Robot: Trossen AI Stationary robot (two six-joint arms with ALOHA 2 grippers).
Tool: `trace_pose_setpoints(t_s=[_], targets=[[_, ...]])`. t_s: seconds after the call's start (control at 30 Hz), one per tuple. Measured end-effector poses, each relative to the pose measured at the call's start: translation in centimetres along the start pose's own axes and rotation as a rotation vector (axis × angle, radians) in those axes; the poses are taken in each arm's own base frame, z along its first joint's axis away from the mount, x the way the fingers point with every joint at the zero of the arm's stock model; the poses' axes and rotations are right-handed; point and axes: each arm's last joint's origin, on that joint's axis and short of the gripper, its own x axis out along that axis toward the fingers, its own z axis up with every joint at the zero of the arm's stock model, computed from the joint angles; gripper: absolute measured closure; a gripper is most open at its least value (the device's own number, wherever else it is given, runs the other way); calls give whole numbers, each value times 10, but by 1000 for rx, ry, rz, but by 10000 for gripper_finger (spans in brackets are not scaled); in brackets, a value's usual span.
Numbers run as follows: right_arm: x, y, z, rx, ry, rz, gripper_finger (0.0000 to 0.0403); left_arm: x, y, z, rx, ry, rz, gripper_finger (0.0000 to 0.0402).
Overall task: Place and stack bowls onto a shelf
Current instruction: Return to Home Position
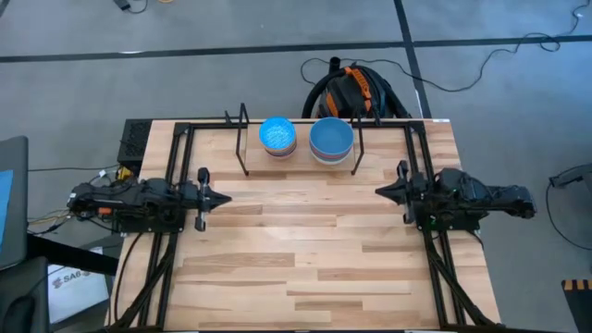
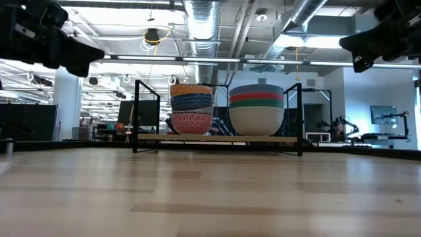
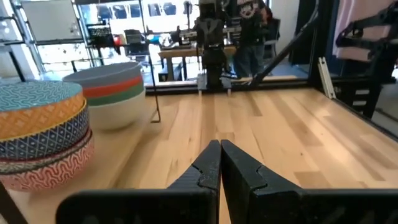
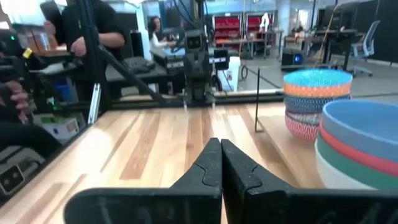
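The bowls sit in two stacks on the black rod shelf point(image 1: 242, 146) at the table's far edge. The left stack point(image 2: 191, 108) has a light blue patterned bowl point(image 1: 277, 135) on top, then yellow, blue-white patterned and red patterned ones. The right stack point(image 2: 256, 109) has a larger blue bowl point(image 1: 331, 137) on top, then red, green and white. My left gripper point(image 1: 225, 197) hovers shut over the table's left side, my right gripper point(image 1: 381, 191) shut over the right side; both are raised and touch nothing.
Black arm-mount rails point(image 1: 168, 268) run along both table sides. A dark vacuum cleaner with orange parts point(image 1: 350, 91) lies on the floor behind the table. People point(image 4: 93, 37) stand in the room beyond. Bare wood point(image 1: 305, 250) spreads between the arms and toward the near edge.
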Motion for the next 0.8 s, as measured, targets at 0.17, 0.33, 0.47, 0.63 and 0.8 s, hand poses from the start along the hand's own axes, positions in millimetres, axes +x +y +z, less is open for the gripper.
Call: trace_pose_setpoints(t_s=[0.17, 0.33, 0.47, 0.63, 0.8], targets=[[0, 0, -2, 8, 18, -1, 386, 3, -1, -7, -30, -19, -14, 401], [0, 0, 3, 20, -33, 2, 386, 2, -1, -7, -1, -24, -14, 401], [2, 0, -1, 26, -39, 3, 386, 2, -1, -7, 27, -19, -11, 401], [11, -2, -29, 89, -71, 7, 386, 2, 1, -8, 34, -15, -7, 401], [11, -1, -31, 107, -41, 27, 386, 3, 0, -9, 17, -9, -47, 401]])
